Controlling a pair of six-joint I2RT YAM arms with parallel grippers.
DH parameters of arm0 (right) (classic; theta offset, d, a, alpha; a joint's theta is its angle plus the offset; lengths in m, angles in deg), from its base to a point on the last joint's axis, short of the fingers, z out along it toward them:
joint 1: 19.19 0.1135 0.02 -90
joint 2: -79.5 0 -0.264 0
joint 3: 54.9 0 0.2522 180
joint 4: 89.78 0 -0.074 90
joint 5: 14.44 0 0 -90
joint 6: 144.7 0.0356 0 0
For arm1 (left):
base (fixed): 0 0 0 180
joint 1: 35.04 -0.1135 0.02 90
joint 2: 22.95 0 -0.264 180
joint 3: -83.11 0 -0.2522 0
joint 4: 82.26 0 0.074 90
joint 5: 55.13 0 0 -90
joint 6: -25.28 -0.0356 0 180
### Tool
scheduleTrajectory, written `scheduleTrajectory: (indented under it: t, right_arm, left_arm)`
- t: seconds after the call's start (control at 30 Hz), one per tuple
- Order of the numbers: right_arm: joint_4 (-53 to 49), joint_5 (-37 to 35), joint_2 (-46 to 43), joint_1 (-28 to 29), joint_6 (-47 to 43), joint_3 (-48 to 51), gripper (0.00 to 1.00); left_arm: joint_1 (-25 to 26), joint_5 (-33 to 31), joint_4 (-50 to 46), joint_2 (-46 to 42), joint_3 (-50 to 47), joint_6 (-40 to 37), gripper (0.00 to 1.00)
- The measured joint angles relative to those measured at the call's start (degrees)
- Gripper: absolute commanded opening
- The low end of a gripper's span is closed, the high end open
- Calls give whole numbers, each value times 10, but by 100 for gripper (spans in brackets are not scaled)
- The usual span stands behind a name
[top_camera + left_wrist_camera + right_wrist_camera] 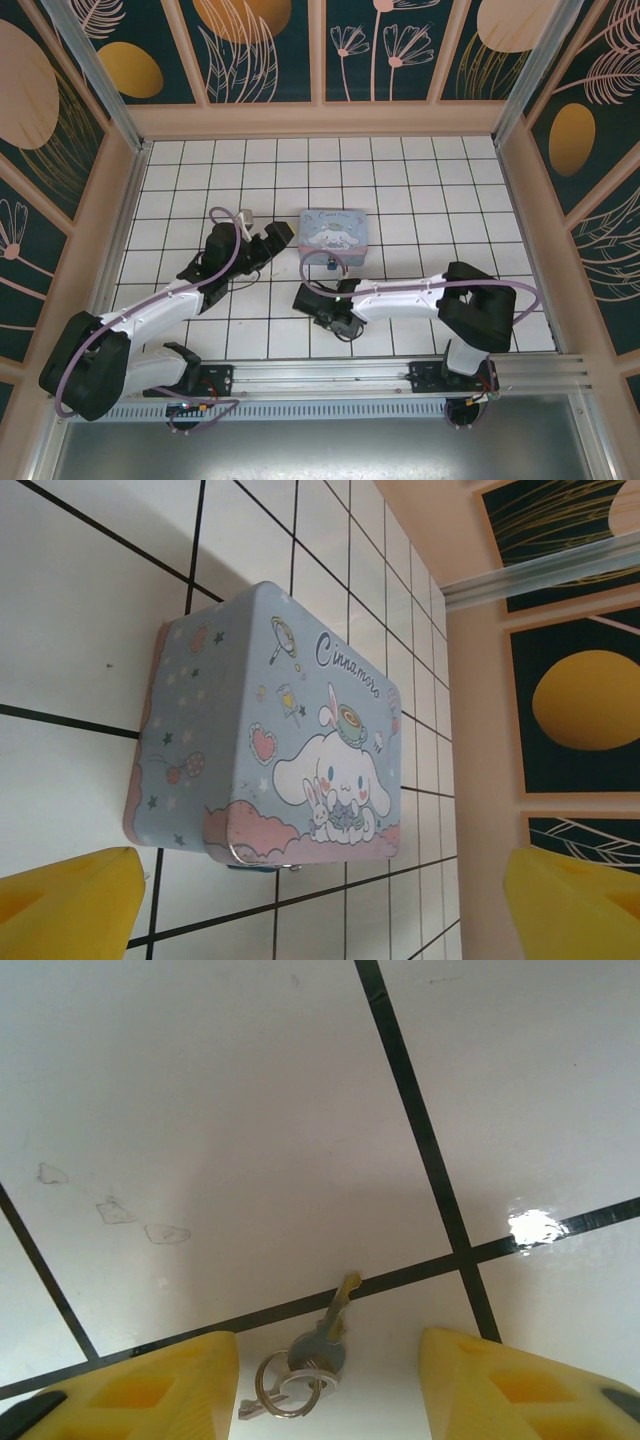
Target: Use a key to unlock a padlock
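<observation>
Your right claw (pixel 330 1370) straddles the key (pixel 328 1335) lying on the worktop (pixel 200 1110), half-open, gripping nothing. Left wrist: your left claw (pixel 325 905) gapes wide, empty, facing the tin (pixel 270 730). From above, the padlock (pixel 329 266) sits at the tin's near edge, apparently shut; with the key unlifted, everything remains.

The desk (pixel 400 170) is white tile crossed by a grid of thin black lines. The tin (pixel 270 730) is pale blue, scattered with small stars, hearts and lollipops. It has a pink cloud band along one edge, a white long-eared cartoon dog and dark blue script. The padlock (pixel 328 266) is dark blue. The key (pixel 328 1335) has a grey head and a brassy blade, on a silver ring (pixel 285 1392). The left gripper (pixel 320 910) and right gripper (pixel 325 1365) both have yellow fingers. The walls (pixel 290 60) are dark teal with peach leaves and orange ovals, framed in peach.
</observation>
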Motion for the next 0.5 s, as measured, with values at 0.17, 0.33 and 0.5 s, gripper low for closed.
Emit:
scheduleTrajectory:
  t: [0.17, 0.33, 0.5]
  right_arm:
    - [-17, 20, 12, -10, -12, -11, 41]
    - [-32, 33, 29, -16, -23, -29, 26]
    - [-27, 41, 41, -18, -33, -40, 2]
  left_arm:
    - [0, 0, 9, -1, 0, 6, 94]
    - [0, 3, 17, -1, 0, 6, 94]
    - [0, 8, 23, 0, -1, 8, 94]
